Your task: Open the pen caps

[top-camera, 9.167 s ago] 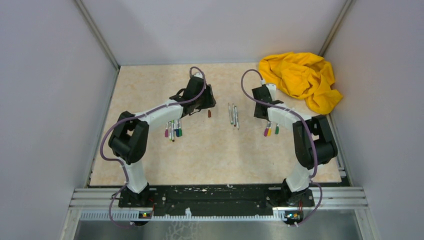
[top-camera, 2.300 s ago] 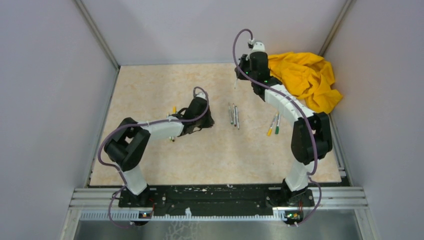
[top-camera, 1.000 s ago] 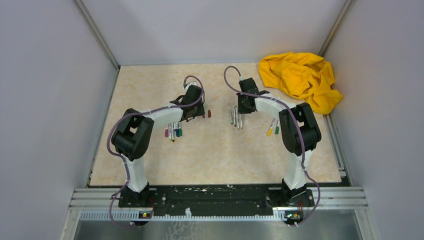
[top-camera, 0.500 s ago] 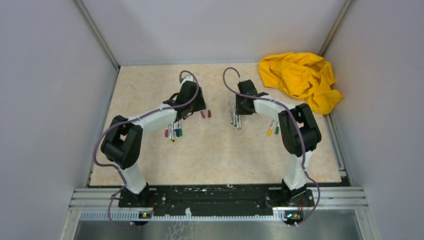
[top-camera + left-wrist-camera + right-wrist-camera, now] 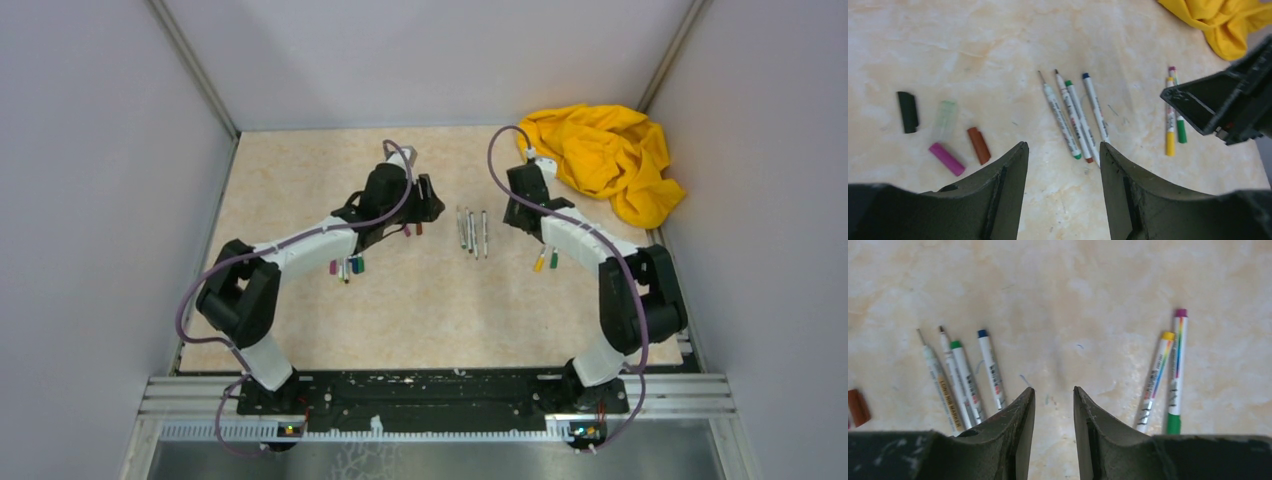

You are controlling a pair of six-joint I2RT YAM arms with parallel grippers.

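Plainly, both sets of jaws stand parted and empty: the left jaws gape fairly wide above the tabletop [image 5: 998, 30], touching nothing, and the right jaws are moderately parted over a bare patch, also touching nothing. Close by the left jaws, to their left, lie four loose pen caps [image 5: 979, 145]: black, pale translucent green, magenta and brown, near one another but apart. Between the two sets of jaws four uncapped pens [image 5: 1073, 115] lie side by side, two tips toward the far side and two toward the near side. Just right of the right jaws lie two capped pens [image 5: 1176, 385], with a yellow cap [image 5: 1170, 146] and a green cap [image 5: 1181, 135] at their near ends. More capped pens [image 5: 347, 266] sit on the near side of the left arm [image 5: 310, 238]. A yellow cloth [image 5: 600, 160] is bunched in the far right corner. I judge the task to be between pens, somewhere near halfway. The next move calls for a low, narrow pinch on one thin barrel lying flat, then the other jaws on its cap, pulling straight along the pen.
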